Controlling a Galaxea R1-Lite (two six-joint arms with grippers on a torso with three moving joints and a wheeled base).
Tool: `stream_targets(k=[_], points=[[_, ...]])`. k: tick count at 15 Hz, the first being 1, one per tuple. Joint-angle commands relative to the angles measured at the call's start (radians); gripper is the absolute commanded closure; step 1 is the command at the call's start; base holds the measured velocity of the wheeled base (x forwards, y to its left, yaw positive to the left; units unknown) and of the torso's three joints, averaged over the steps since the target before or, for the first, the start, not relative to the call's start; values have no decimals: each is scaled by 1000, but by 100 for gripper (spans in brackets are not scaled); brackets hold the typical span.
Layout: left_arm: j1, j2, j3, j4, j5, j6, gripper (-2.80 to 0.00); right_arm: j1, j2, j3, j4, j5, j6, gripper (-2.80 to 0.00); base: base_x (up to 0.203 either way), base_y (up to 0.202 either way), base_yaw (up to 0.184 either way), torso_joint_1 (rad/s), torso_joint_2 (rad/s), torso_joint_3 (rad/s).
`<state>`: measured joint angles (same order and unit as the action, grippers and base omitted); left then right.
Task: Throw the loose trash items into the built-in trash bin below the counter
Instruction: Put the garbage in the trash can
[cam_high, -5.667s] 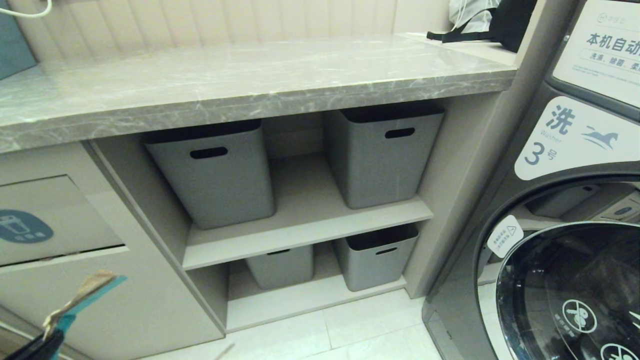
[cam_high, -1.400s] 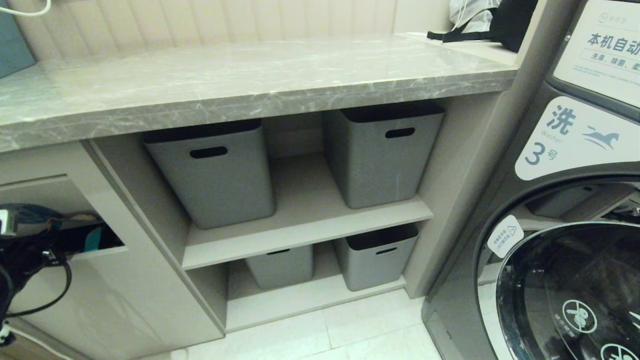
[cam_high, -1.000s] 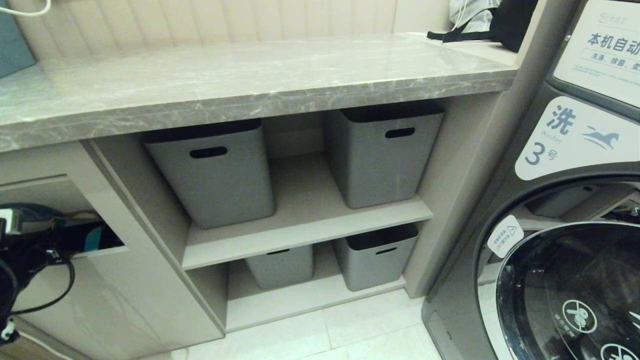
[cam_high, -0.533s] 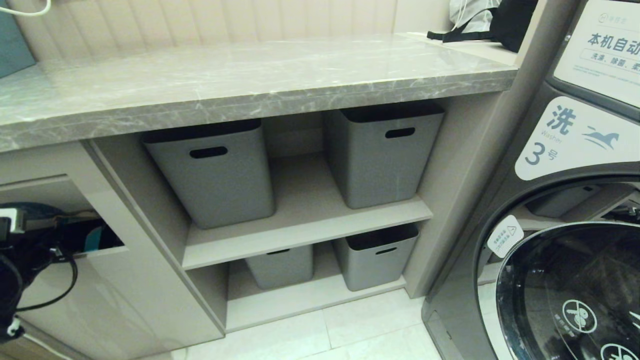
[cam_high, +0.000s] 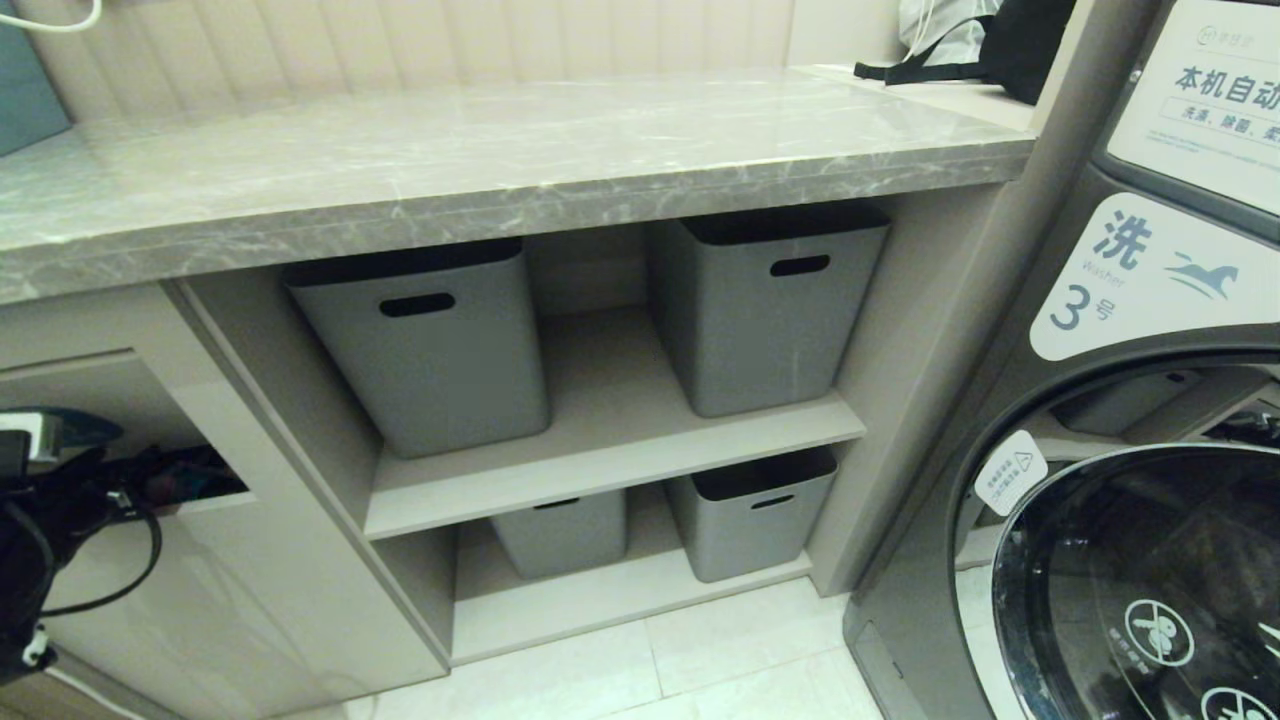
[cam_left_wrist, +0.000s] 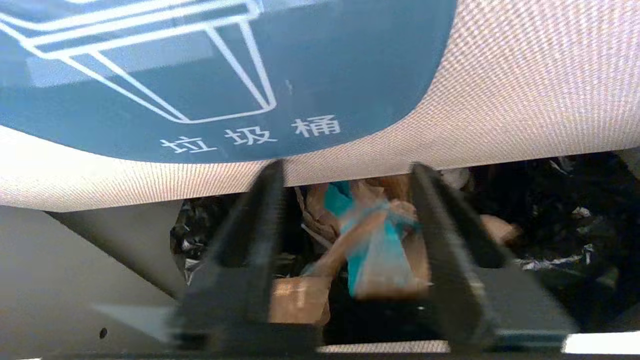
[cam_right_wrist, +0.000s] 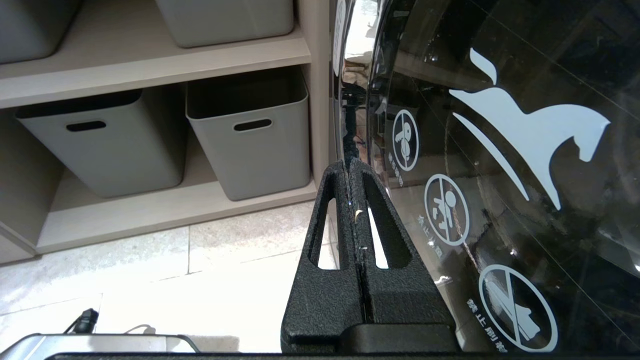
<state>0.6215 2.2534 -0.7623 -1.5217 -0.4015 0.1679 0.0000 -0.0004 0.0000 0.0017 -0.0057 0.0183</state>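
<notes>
Four grey tubs (cam_high: 430, 340) under one table (cam_high: 500, 170): two on the upper shelf (cam_high: 610, 440), two on the lower. One bin flap with one blue sticker (cam_left_wrist: 225, 75). One washer door (cam_high: 1140, 590). Two robot hands: left hand (cam_left_wrist: 345, 170), right hand (cam_right_wrist: 350, 167). One turquoise-and-brown scrap (cam_left_wrist: 372, 245) clearly countable among the trash; others indistinct.

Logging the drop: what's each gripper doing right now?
Left gripper: open inside the bin opening, scrap loose between its fingers.
Right gripper: shut, empty.

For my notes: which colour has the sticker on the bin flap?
Blue, with white bin icon and characters; the sticker shows best in the left wrist view.
</notes>
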Motion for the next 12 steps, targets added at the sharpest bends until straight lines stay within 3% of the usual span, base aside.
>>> stream_targets(k=[1,12], points=[[0,2,-2,-8,-2,1,-280,0,0,0,0,0,0,0,0,0,0,0,0,0],[0,-18,11,-8,-2,-1,-280,0,0,0,0,0,0,0,0,0,0,0,0,0]])
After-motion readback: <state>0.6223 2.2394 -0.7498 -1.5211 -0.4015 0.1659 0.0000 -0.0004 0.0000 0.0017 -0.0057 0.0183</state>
